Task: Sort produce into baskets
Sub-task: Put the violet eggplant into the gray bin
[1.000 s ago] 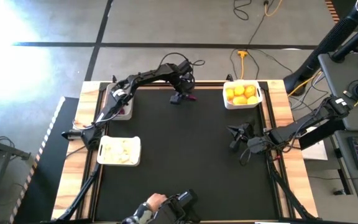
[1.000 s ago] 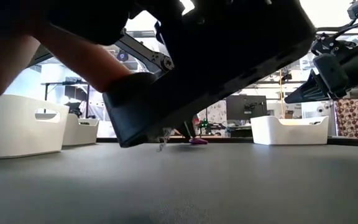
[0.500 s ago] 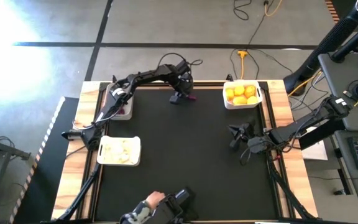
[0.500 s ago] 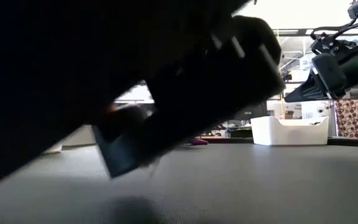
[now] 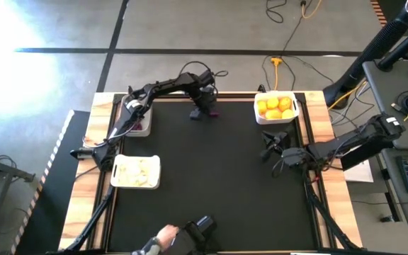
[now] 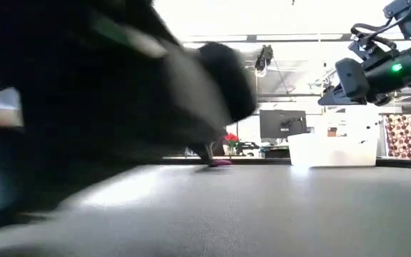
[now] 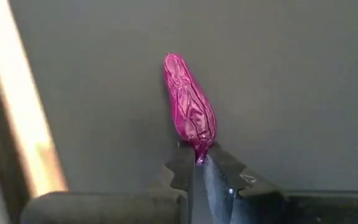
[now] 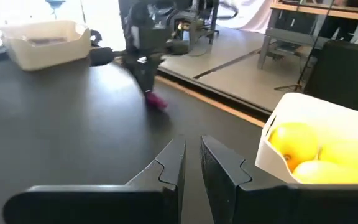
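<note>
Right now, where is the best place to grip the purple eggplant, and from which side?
The left gripper is shut on the eggplant by its thin stem tip, a weak hold. Probably better: come from above and close across its thicker middle, since it lies flat on the mat.

Overhead camera looks straight down on the whole counter (image 5: 211, 191). Low camera sits at counter height, partly blocked. Both wrist cameras look along their jaws, sharing the purple eggplant piece (image 7: 190, 109).
</note>
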### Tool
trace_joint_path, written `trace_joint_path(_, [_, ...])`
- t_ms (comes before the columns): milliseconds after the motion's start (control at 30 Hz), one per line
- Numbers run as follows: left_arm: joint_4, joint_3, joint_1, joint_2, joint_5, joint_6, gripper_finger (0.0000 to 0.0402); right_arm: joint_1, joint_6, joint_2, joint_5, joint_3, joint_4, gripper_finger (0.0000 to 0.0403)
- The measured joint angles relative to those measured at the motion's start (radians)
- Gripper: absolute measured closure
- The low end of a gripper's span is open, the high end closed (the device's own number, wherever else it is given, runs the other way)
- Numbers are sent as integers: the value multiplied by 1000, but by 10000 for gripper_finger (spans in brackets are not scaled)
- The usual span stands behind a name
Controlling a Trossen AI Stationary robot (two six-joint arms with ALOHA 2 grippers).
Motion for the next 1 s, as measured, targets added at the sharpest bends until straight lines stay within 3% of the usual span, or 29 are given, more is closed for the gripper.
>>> trace_joint_path(167, [-253, -5, 19, -39, 18, -92, 398, -42, -44, 0, -38, 1, 58, 360])
trace_joint_path(333, [-535, -5, 56, -105, 233, -120, 399, -62, 13, 0, -52, 1, 57, 360])
trace_joint_path(433, [-673, -22, 72, -123, 261, -112, 399, -61, 73, 0, -52, 1, 57, 360])
trace_joint_path(567, [-692, -95, 78, -184, 251, -171, 399, -60, 165, 0, -55, 1, 56, 360])
trace_joint_path(700, [-691, -230, 80, -290, 203, -218, 399, -60, 211, 3, -135, 0, 52, 360])
trace_joint_path(867, [-605, -457, 103, -533, 174, -281, 399, -60, 243, 45, -230, 0, 53, 360])
trace_joint_path(1000, [-465, -637, 126, -752, 33, -397, 400, -60, 316, 109, -232, 0, 59, 360])
